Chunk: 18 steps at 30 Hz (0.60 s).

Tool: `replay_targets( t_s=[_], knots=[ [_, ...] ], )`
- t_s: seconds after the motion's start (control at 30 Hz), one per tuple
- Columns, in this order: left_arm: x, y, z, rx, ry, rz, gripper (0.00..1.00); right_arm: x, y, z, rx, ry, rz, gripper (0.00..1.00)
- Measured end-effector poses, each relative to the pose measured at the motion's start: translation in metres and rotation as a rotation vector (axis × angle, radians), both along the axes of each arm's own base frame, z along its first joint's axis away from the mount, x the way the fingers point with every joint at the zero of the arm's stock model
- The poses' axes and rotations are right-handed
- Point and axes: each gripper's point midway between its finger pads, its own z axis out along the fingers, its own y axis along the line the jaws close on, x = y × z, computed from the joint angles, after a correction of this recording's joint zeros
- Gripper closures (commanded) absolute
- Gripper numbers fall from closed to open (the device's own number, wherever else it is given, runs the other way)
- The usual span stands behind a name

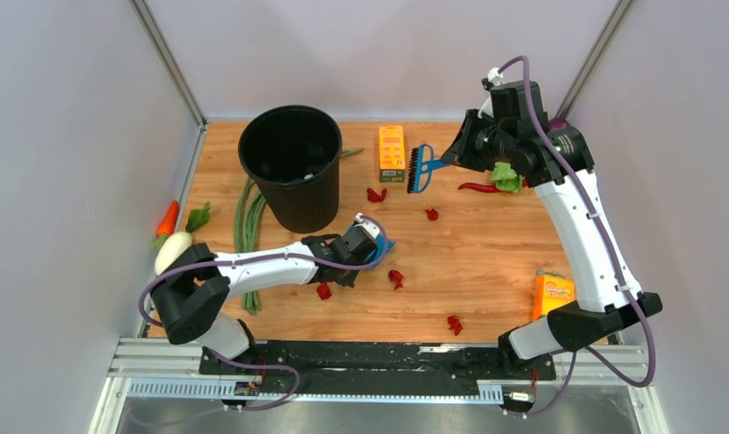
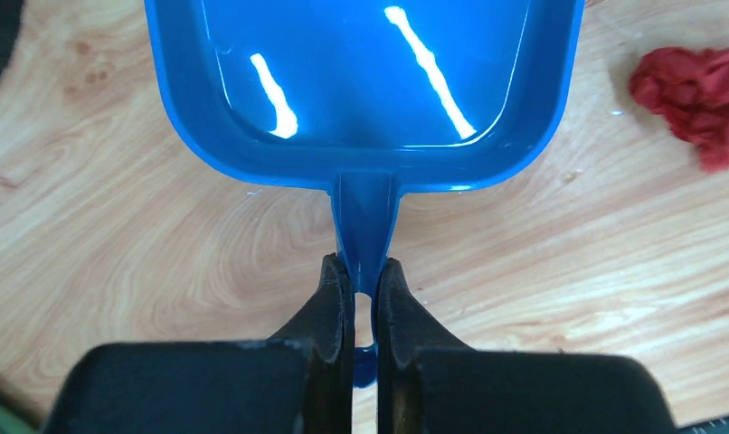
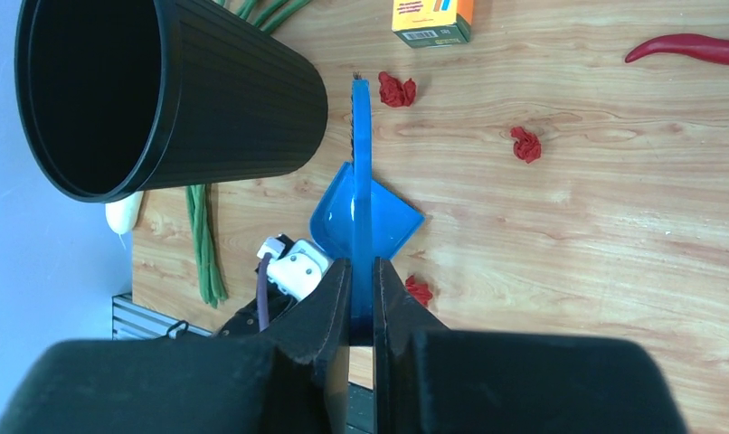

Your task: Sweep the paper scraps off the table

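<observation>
Blue dustpan (image 2: 361, 81) handle pinched tight in my left claw (image 2: 364, 271), no scrap showing in the pan. My right claw (image 3: 362, 271) clamps the brush (image 1: 421, 167) over the far side of the surface (image 1: 487, 262). Red paper scraps (image 1: 396, 278) lie scattered mid-surface, one near the pan. Sweeping not begun, I reckon. Next: bristles down behind a scrap, then a stroke toward the pan's lip.

It is a robotics lab test cell: plain grey partition walls (image 1: 71, 136) box in a light-brown wood-grain table (image 1: 487, 262), and two white-and-black robot arms (image 1: 585, 237) with purple cables (image 1: 522, 59) stand bolted to a black rail (image 1: 379, 355) on silver aluminium framing (image 1: 343, 391).
</observation>
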Motion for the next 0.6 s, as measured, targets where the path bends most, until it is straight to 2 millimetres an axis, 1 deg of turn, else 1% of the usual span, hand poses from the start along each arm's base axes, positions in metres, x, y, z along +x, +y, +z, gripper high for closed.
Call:
replay_targets(
  t_s=[0.07,0.2,0.3,0.43,0.5,0.6],
  knots=[
    [0.001,-0.002,0.012,0.007,0.002,-0.017,1.00,0.002,-0.001,-0.001,-0.008,0.000,-0.004,1.00],
    [0.002,-0.008,0.045,0.000,0.002,-0.060,1.00,0.005,-0.006,-0.004,-0.034,-0.007,-0.022,1.00],
    [0.000,-0.006,0.068,-0.009,-0.004,-0.079,1.00,0.007,-0.009,-0.006,-0.052,-0.011,-0.032,1.00],
    [-0.006,0.007,0.088,0.006,-0.011,-0.076,1.00,0.006,-0.011,-0.020,-0.074,0.019,-0.035,1.00],
    [-0.010,0.017,0.095,0.018,-0.015,-0.069,1.00,0.004,-0.011,-0.030,-0.083,0.043,-0.033,1.00],
    [-0.017,0.034,0.107,0.035,-0.026,-0.055,1.00,0.000,-0.008,-0.037,-0.075,0.062,-0.014,1.00]
  ],
)
